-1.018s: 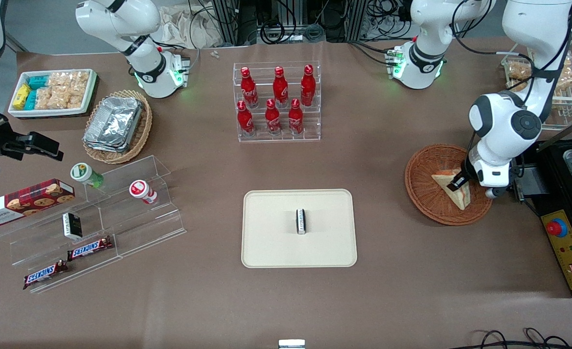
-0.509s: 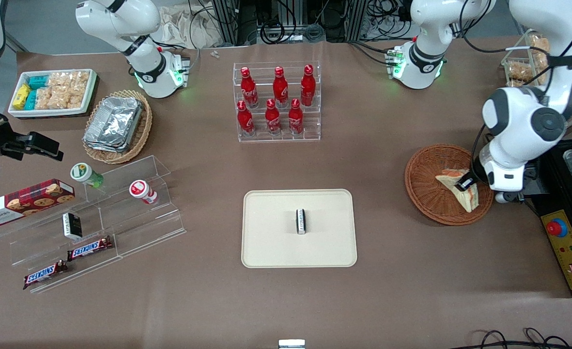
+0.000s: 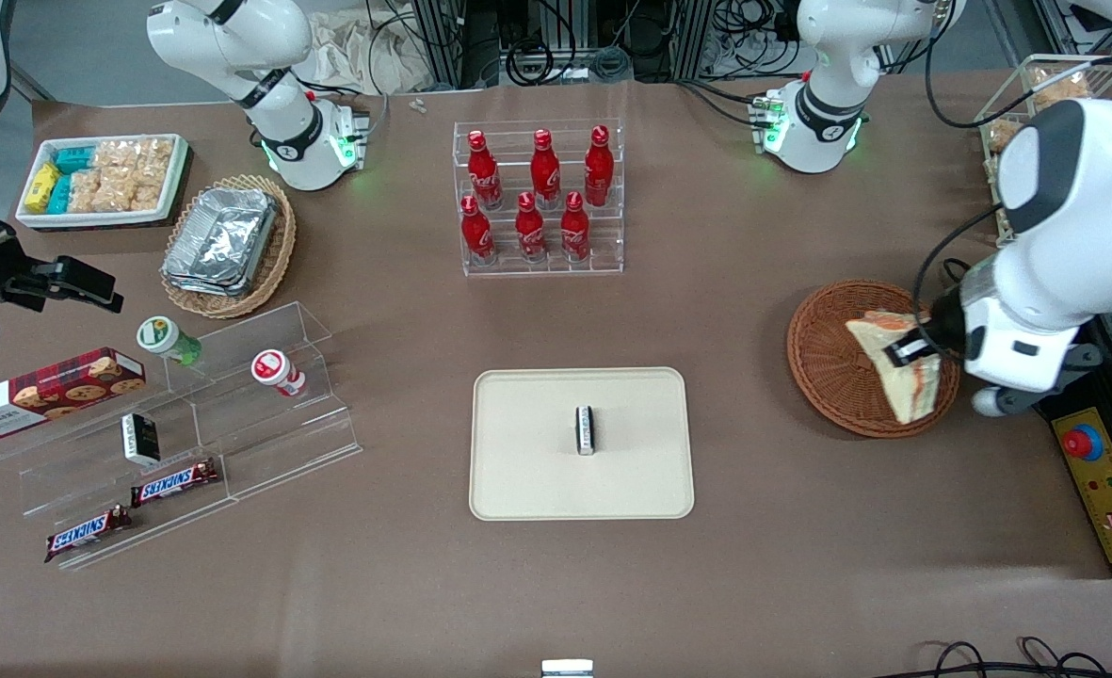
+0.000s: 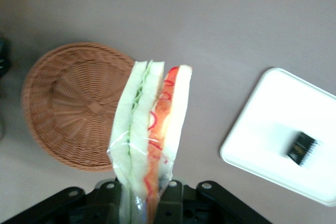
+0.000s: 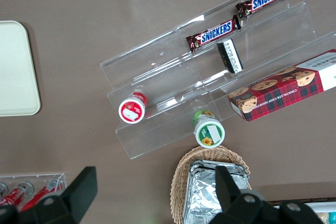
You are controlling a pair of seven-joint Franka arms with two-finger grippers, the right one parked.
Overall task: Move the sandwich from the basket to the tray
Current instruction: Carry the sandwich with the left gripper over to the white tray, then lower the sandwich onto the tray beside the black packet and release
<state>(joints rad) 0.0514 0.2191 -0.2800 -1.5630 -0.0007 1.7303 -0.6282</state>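
Gripper: the left arm's black two-finger gripper [image 3: 915, 350] is above the basket's rim, on the side toward the tray; in the wrist view the gripper [image 4: 140, 195] has its fingers pressed against the two bread faces of the sandwich.
Held item: the triangular wedge sandwich of pale white bread [image 3: 897, 363], wrapped in clear film, is pinched near one end; the wrist view shows the sandwich [image 4: 151, 129] edge-on, with green filling in one layer and orange-red filling in the other.
Sandwich position: lifted clear of the basket floor, partly over the rim nearest the tray.
Basket: the round, shallow, reddish-brown woven wicker basket [image 3: 829, 363] sits on the brown table; the wrist view shows the basket [image 4: 68, 108] with nothing lying in its visible interior.
Tray: the flat cream-beige rectangular tray with rounded corners [image 3: 527, 471] lies at the table's middle, well apart from the basket, toward the parked arm's end from it.
Tray contents: one small dark packet with a white label [image 3: 586, 430] stands near the tray's centre.
Farther items: a clear acrylic rack of six red bottles [image 3: 539, 198] stands farther from the front camera than the tray.
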